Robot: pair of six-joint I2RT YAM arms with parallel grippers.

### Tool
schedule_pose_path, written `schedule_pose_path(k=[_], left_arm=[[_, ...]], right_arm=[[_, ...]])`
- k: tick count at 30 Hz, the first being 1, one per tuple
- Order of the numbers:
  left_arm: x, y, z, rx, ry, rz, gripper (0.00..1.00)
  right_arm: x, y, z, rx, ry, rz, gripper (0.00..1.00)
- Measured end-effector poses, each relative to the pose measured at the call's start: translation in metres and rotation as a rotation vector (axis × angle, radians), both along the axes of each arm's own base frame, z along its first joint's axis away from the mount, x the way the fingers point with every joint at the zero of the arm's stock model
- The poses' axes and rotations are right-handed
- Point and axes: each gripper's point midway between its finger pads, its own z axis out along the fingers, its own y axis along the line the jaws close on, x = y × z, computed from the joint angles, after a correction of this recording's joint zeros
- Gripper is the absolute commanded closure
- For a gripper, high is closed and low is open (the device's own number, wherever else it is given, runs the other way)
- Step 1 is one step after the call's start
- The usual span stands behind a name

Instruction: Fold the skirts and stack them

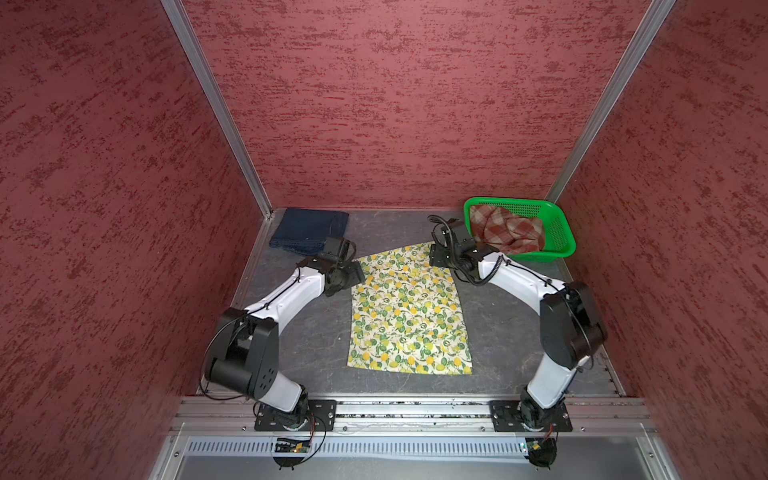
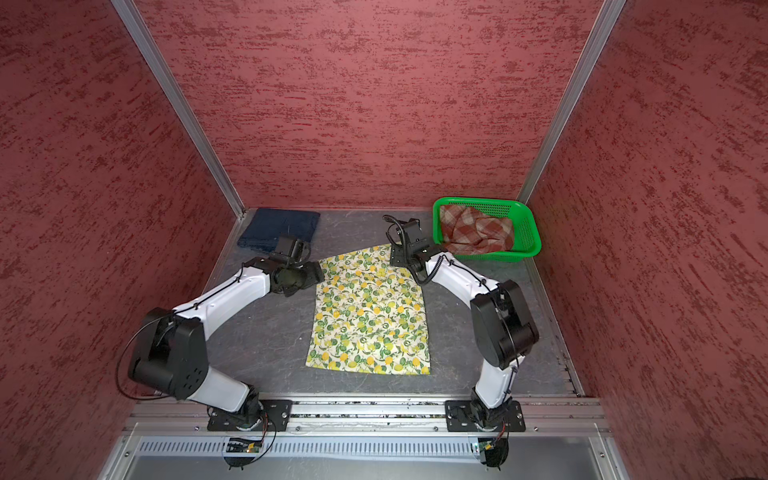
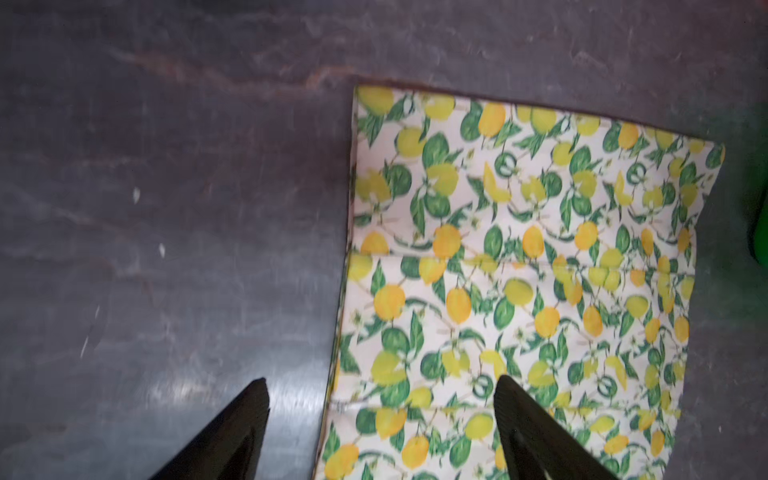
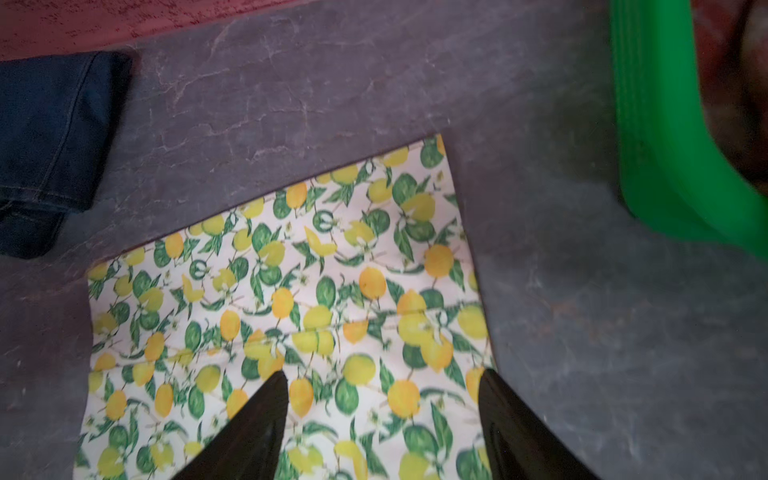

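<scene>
The lemon-print skirt lies flat on the middle of the dark table. My left gripper is open above the skirt's far left edge, one finger over bare table and one over the print. My right gripper is open above the far right corner of the lemon skirt, holding nothing. The navy denim skirt lies folded in the far left corner; its hem also shows in the right wrist view. The plaid skirt lies crumpled in the basket.
The green perforated basket stands at the far right by the wall, close to my right wrist; its side shows in the right wrist view. Red walls enclose the table on three sides. A metal rail runs along the front.
</scene>
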Motion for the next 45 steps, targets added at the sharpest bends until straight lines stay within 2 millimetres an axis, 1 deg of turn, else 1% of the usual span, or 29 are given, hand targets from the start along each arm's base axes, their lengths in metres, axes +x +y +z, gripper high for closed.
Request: schedule_pose_path(k=[2,4,7,8,10,11,14,18,19,24,27,29,31,35,40,45], left_arm=[[0.023,0.002,-0.006,0.014,0.000,-0.001,0.18],[0.042,0.005,-0.013,0.021,0.003,0.004,0.21],[0.061,0.008,-0.027,0.030,0.017,0.009,0.26],[0.066,0.009,-0.031,0.032,0.022,0.010,0.29],[0.076,0.008,-0.037,0.034,0.026,0.010,0.31],[0.082,0.007,-0.040,0.033,0.027,0.007,0.32],[0.098,0.003,-0.044,0.024,0.023,0.001,0.34],[0.113,-0.002,-0.050,0.016,0.034,-0.006,0.39],[0.115,-0.003,-0.052,0.014,0.038,-0.008,0.41],[0.117,-0.007,-0.060,0.006,0.075,-0.017,0.50],[0.115,-0.007,-0.064,0.009,0.099,-0.020,0.51],[0.114,-0.006,-0.065,0.010,0.110,-0.020,0.47],[0.112,-0.006,-0.066,0.013,0.118,-0.021,0.40],[0.111,-0.005,-0.065,0.013,0.123,-0.021,0.32],[0.106,0.005,-0.062,0.013,0.128,-0.003,0.30],[0.102,0.016,-0.068,0.014,0.148,0.017,0.29]], right_arm=[[0.023,0.001,0.000,0.000,-0.024,0.017,0.28],[0.045,-0.004,0.000,0.001,-0.048,0.025,0.28],[0.071,-0.010,0.000,0.005,-0.074,0.036,0.31],[0.078,-0.011,-0.001,0.002,-0.080,0.039,0.32],[0.093,-0.015,-0.003,-0.001,-0.089,0.042,0.33],[0.100,-0.017,-0.005,-0.001,-0.093,0.045,0.35],[0.112,-0.019,-0.013,0.003,-0.089,0.057,0.36],[0.127,-0.017,-0.024,0.015,-0.076,0.073,0.37],[0.131,-0.016,-0.026,0.017,-0.073,0.076,0.37],[0.141,-0.013,-0.039,0.021,-0.045,0.085,0.38],[0.143,-0.012,-0.047,0.018,-0.024,0.087,0.38],[0.144,-0.012,-0.052,0.015,-0.013,0.086,0.38],[0.141,-0.014,-0.057,0.011,0.004,0.085,0.39],[0.139,-0.015,-0.059,0.008,0.018,0.085,0.38],[0.138,-0.015,-0.060,0.005,0.026,0.085,0.38],[0.136,-0.016,-0.064,0.002,0.035,0.086,0.38]])
